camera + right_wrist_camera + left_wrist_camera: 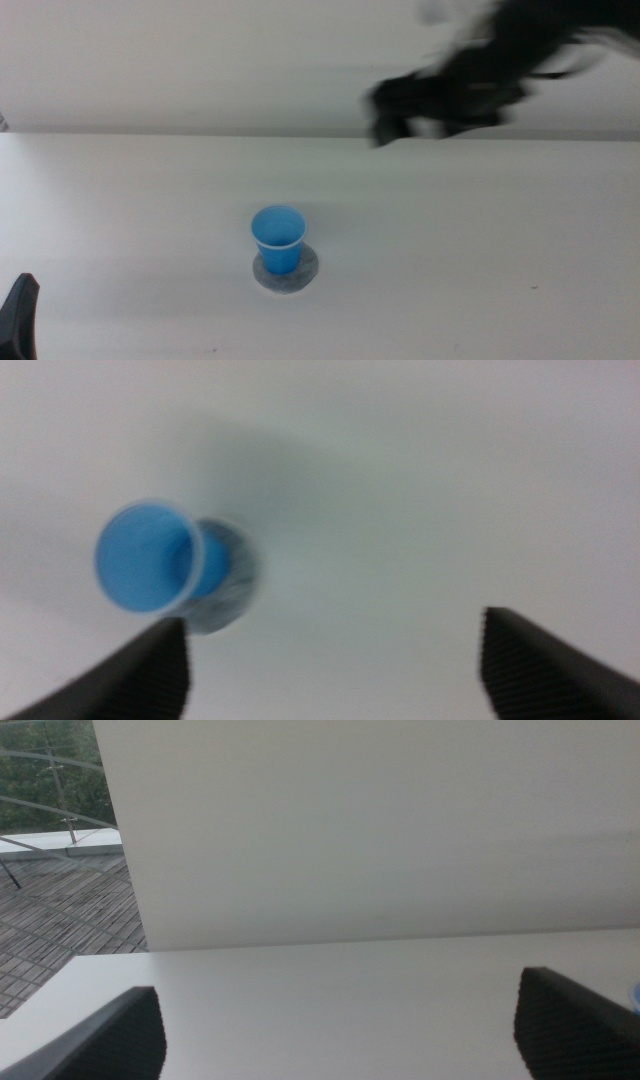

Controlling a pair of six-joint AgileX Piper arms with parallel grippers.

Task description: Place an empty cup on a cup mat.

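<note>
The blue cup [278, 238] stands upright on the speckled grey cup mat [298, 276] near the middle of the table, its inside empty. The right wrist view shows the cup [150, 557] and the mat [235, 585] from above, blurred. My right gripper [395, 115] is high above the table, to the right of and behind the cup, blurred by motion; its jaws stand wide apart and hold nothing [335, 660]. My left gripper [20, 315] waits at the bottom left edge, open and empty [340, 1030].
The white table [480, 230] ends at a pale wall behind. A sliver of blue shows at the edge of the left wrist view [635, 992]. Past the table's edge in that view lies a grey decked floor [60, 920].
</note>
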